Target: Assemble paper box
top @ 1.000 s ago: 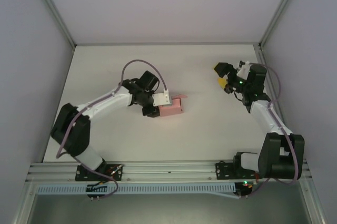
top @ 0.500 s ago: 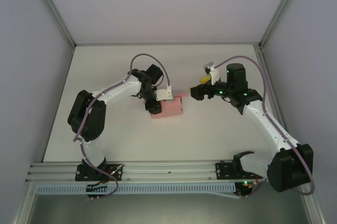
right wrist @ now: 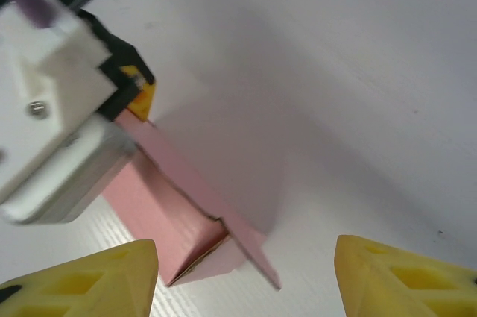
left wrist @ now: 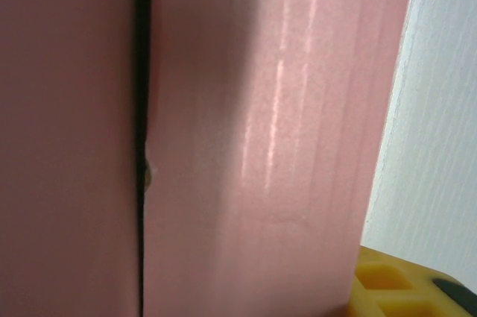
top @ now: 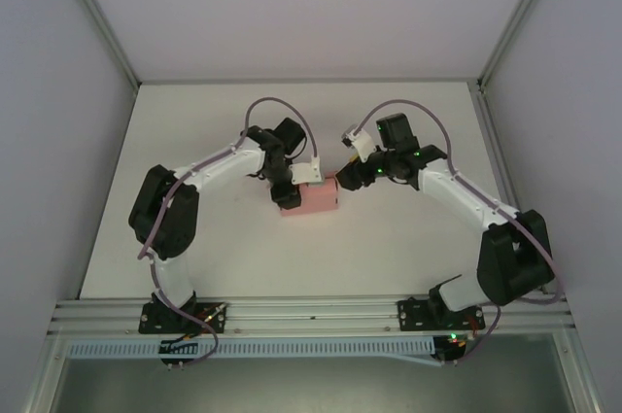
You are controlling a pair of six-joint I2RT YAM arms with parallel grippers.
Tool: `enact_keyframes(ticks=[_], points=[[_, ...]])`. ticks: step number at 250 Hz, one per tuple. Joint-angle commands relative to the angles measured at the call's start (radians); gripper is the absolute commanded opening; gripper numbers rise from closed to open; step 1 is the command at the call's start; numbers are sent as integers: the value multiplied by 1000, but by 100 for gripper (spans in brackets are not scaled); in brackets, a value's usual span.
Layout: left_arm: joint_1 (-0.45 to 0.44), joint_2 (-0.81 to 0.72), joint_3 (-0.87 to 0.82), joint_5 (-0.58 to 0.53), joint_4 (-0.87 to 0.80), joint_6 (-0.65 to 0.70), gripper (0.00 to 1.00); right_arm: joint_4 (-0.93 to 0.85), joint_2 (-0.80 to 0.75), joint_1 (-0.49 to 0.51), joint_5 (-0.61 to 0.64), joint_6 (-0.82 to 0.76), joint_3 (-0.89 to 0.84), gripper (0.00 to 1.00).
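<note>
Holds the paper box [top: 313, 197] down near the middle of the table [top: 408, 258], long axis running left to right. Clasps its left end with the left gripper [top: 290, 197], jaws closed on the pink card. Seems meant to pin the box so that it cannot slide or turn while the other end is worked.

From the left wrist, looks onto the pink wall at very close range. Shows a dark seam [left wrist: 140, 145] between two panels not quite met, and one yellow fingertip [left wrist: 402, 287] just beside the card's lower right edge.

Poises the right gripper [right wrist: 242, 276] at the box's right end, yellow fingers spread apart and gripping nothing, with the open end between them and apart from both. Finds that end not yet closed: hollow inside visible, a loose flap [right wrist: 250, 253] jutting past the mouth toward the right gripper.

Judged from this, stands at the step of folding and tucking that flap. Calls for an approach in line with the box's length, so that a push meets the left grip rather than skewing the thin card. Risks creasing the flap or buckling a wall if pressed off-centre.
</note>
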Motion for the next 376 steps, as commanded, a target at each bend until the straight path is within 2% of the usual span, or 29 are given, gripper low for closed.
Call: enact_keyframes(ticks=[1,60,97,136,166,186,219,256,273,327,353,376], points=[[-10,-2,4,-24,-17,-4,46,-41,45,9,46,-42,48,62],[-10,-7,-4,-32,3,-8,46,-95,83,12,-10,-87,68,45],[-9,-7,-3,-36,4,-10,46,-108,88,15,-18,-63,77,16],[-10,-6,3,-50,12,-23,46,-128,76,20,-47,6,95,6],[-10,2,3,-80,23,-34,45,-105,70,20,-97,145,97,3],[-10,11,9,-91,24,-35,45,-61,72,22,-142,302,91,0],[-10,17,19,-95,23,-40,45,-56,111,21,-213,532,101,0],[-9,21,14,-117,14,-33,45,-153,124,14,-271,577,147,0],[-9,25,14,-118,8,-30,45,-168,127,-8,-336,598,161,0],[-11,34,23,-112,-2,-33,45,-81,164,-41,-479,771,161,0],[-13,41,32,-112,-11,-29,45,-16,169,-35,-493,843,149,0],[-15,58,47,-114,-29,-27,45,-44,182,-34,-493,859,172,0]])
